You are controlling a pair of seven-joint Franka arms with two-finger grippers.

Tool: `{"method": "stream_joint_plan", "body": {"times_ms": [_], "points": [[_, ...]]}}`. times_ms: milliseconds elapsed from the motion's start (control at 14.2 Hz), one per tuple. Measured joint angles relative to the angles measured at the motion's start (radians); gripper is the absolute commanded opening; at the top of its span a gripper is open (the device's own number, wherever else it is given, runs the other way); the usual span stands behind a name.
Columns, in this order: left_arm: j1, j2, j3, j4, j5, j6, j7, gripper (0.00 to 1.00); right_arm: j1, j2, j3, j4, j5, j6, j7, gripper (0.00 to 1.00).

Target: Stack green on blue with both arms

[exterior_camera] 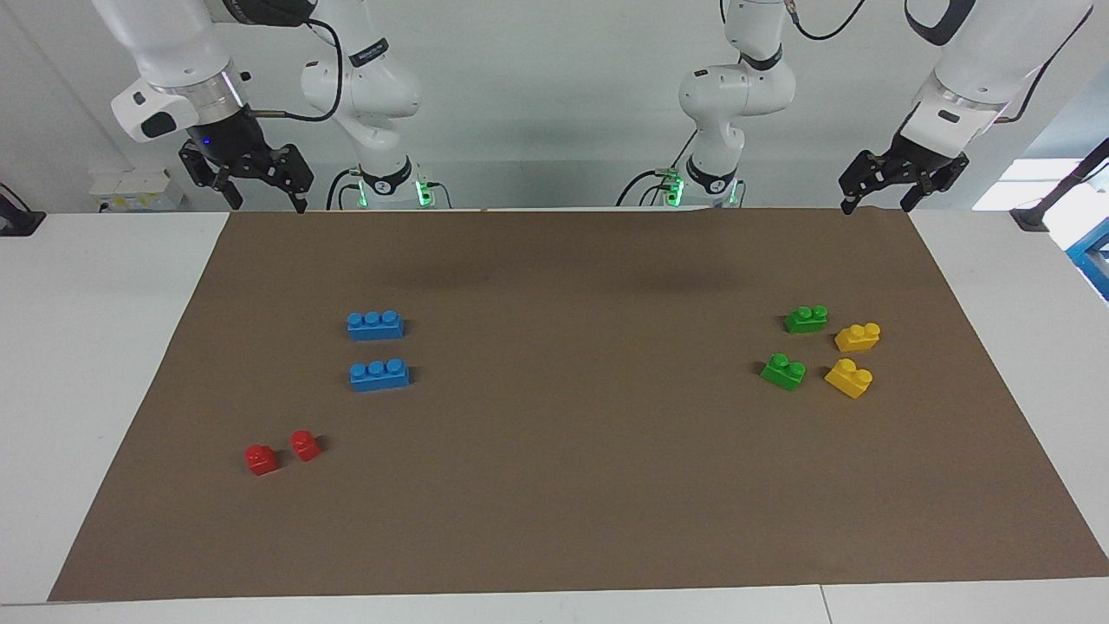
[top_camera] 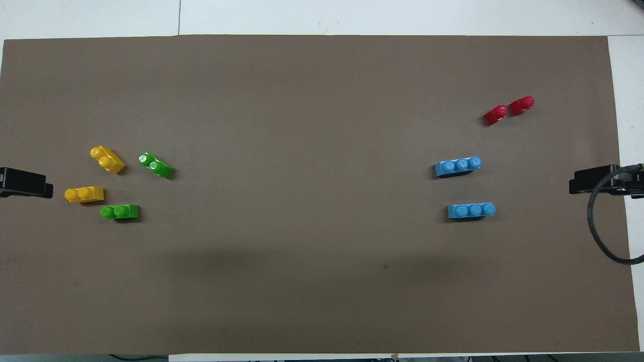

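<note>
Two green bricks lie at the left arm's end of the brown mat, one nearer to the robots than the other. Two long blue bricks lie side by side toward the right arm's end, one nearer to the robots, the other farther. My left gripper hangs open and empty over the middle of the mat's edge at the left arm's end. My right gripper hangs open and empty over the middle of the mat's edge at the right arm's end. Both arms wait, apart from every brick.
Two yellow bricks lie beside the green ones, closer to the mat's edge. Two small red bricks sit farther from the robots than the blue ones. The brown mat covers most of the white table.
</note>
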Motion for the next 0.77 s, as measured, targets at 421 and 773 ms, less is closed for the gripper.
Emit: {"method": "stream_joint_plan", "body": {"times_ms": [421,773], "points": [[0.0,0.0,-0.002,0.0,0.0,0.0,0.0,1.0,0.007,0.0,0.003,0.0,0.0,0.0,0.0,1.0],[-0.001,0.0,-0.003,0.0,0.0,0.0,0.0,1.0,0.01,-0.002,0.003,0.0,0.0,0.016,-0.026,1.0]]}}
